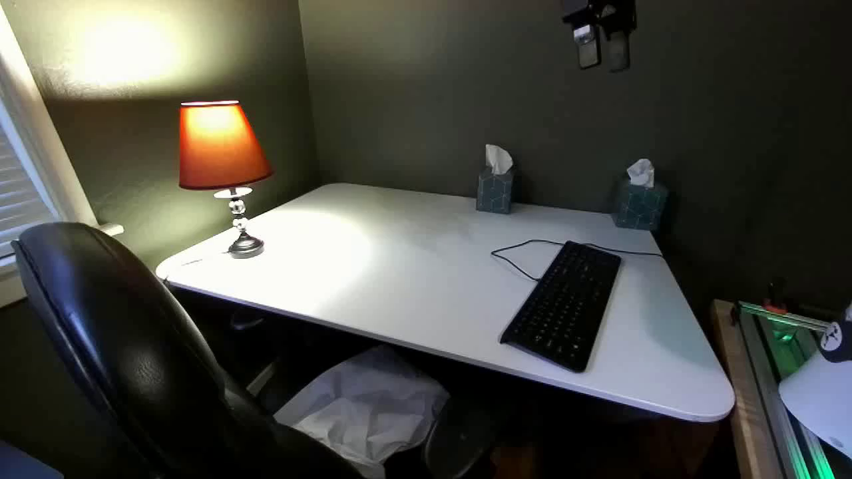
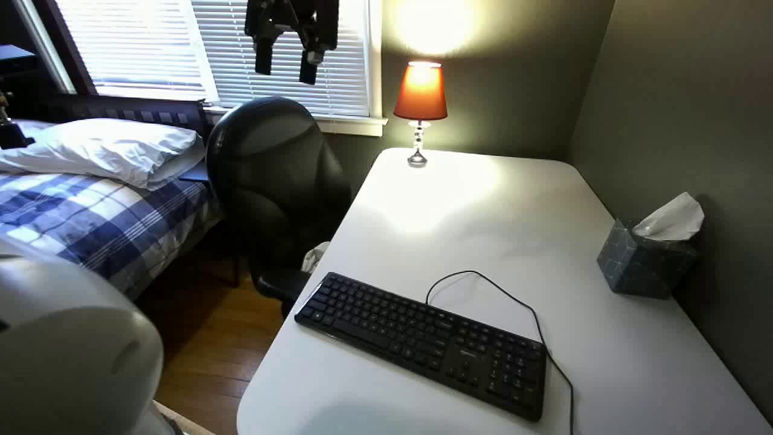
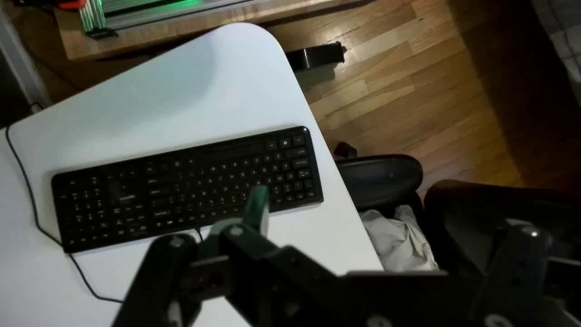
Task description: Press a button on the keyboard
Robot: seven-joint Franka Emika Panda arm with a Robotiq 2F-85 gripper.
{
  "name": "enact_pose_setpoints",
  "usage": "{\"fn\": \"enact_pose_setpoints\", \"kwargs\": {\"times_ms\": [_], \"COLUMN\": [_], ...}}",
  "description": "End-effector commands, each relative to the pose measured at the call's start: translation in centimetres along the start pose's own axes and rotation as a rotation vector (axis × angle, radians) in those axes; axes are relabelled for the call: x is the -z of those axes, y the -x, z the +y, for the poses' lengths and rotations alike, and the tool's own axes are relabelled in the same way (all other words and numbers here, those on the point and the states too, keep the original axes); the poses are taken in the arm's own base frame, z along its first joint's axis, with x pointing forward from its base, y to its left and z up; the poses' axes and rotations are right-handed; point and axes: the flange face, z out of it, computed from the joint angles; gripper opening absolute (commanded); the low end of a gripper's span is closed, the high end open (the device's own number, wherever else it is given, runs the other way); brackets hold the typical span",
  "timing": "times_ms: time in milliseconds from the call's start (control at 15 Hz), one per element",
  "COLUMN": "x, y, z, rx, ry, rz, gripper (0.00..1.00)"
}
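The black keyboard lies flat on the white desk in both exterior views (image 1: 569,299) (image 2: 416,338), near the desk's rounded corner. Its thin black cable (image 2: 532,311) loops out behind it. My gripper (image 1: 604,63) is high above the desk in both exterior views (image 2: 285,74), well apart from the keyboard. Its two fingers are spread with nothing between them. In the wrist view, the keyboard (image 3: 181,186) lies below the gripper (image 3: 390,206), to the left. One finger overlaps its lower edge in the picture. The other finger is dark and hard to make out at the right.
A lamp with an orange shade (image 1: 219,146) stands at the desk's (image 1: 399,266) far end. Tissue boxes (image 1: 494,193) (image 1: 640,205) stand along the wall. A black chair (image 2: 272,157) is beside the desk's edge. A white robot part (image 2: 66,344) fills an exterior view's lower left.
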Motion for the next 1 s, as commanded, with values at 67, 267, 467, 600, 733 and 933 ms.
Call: {"fn": "enact_pose_setpoints", "kwargs": {"times_ms": [67, 267, 467, 600, 733, 933], "x": [0.1, 0.1, 0.1, -0.3, -1.1, -2.4], "y": [0.0, 0.0, 0.0, -0.4, -0.8, -1.3], "z": [0.0, 0.0, 0.0, 0.6, 2.3, 5.6], "rx": [0.000, 0.000, 0.000, -0.022, -0.086, -0.165], "ry": [0.000, 0.000, 0.000, 0.001, -0.020, -0.054], "rz": [-0.001, -0.001, -0.001, -0.009, 0.000, 0.036], "gripper": [1.00, 1.00, 1.00, 1.00, 1.00, 1.00]}}
